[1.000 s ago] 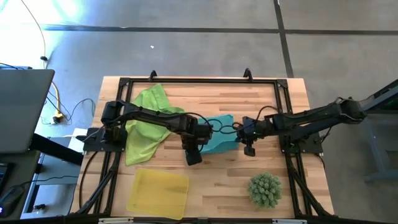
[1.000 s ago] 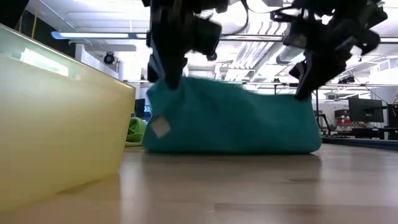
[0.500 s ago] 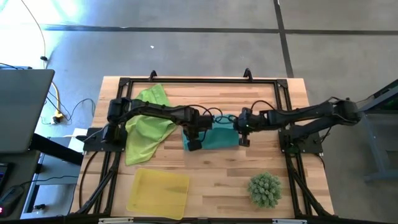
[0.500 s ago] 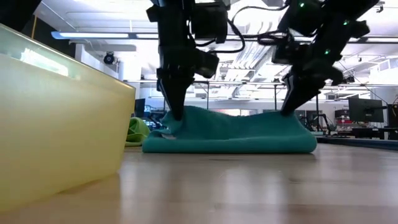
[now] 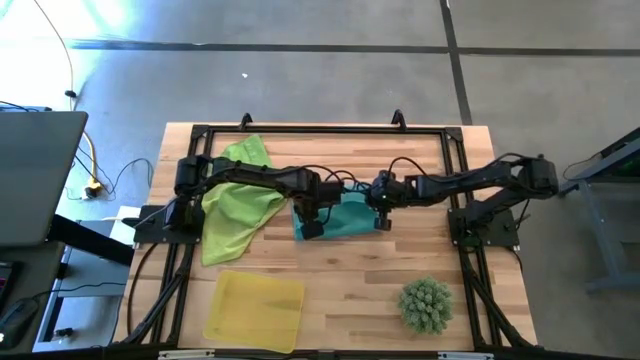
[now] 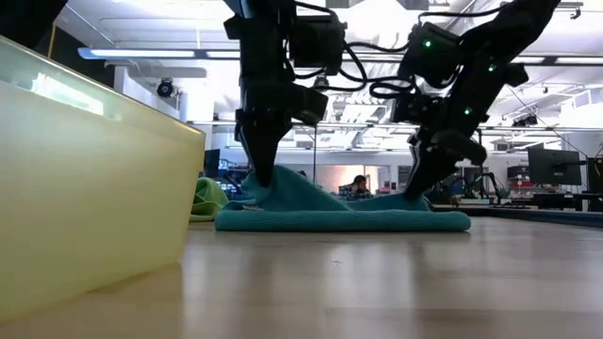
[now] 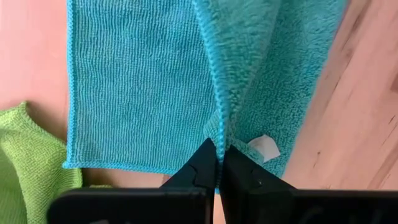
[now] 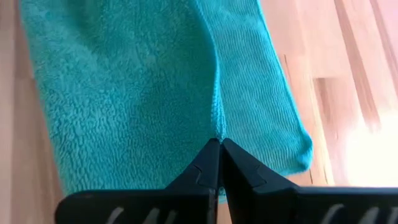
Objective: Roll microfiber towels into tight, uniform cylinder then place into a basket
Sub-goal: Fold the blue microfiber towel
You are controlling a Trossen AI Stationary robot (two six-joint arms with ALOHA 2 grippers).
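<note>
A teal microfiber towel (image 5: 340, 217) lies doubled over mid-table, low and flat in the low view (image 6: 344, 219). My left gripper (image 5: 312, 228) is shut on it at its left end, and my right gripper (image 5: 381, 222) is shut on it at its right end. A white label (image 7: 264, 146) sticks out beside the left fingers. A second, lime-green towel (image 5: 235, 205) lies crumpled under the left arm. The basket (image 5: 255, 308), a shallow yellow tray, stands near the front edge at the left. My left gripper (image 7: 217, 149) pinches the towel's stitched edge (image 7: 215, 118) between its two fingers, at the left end. The fingers point down from above. The edge rises in a small peak (image 6: 273, 184) at the fingers; the rest lies on the table. My right gripper (image 8: 219, 142) pinches the same stitched edge (image 8: 217, 118) at the towel's right end, between its two fingers. It comes slanting down from the table's right. The edge lifts slightly at the fingers (image 6: 415, 193), and the towel below rests flat on the wood.
A spiky green ball (image 5: 427, 305) sits near the front right. A black frame (image 5: 320, 130) borders the wooden table. Bare wood lies in front of the teal towel, between basket and ball. A laptop (image 5: 35, 175) stands off the table's left.
Both grippers, still shut on the towel's edge, have gone down and toward the far edge; the right one has also gone toward the left. The towel, which stood tall under them, has been laid over onto itself and now lies low and flat.
</note>
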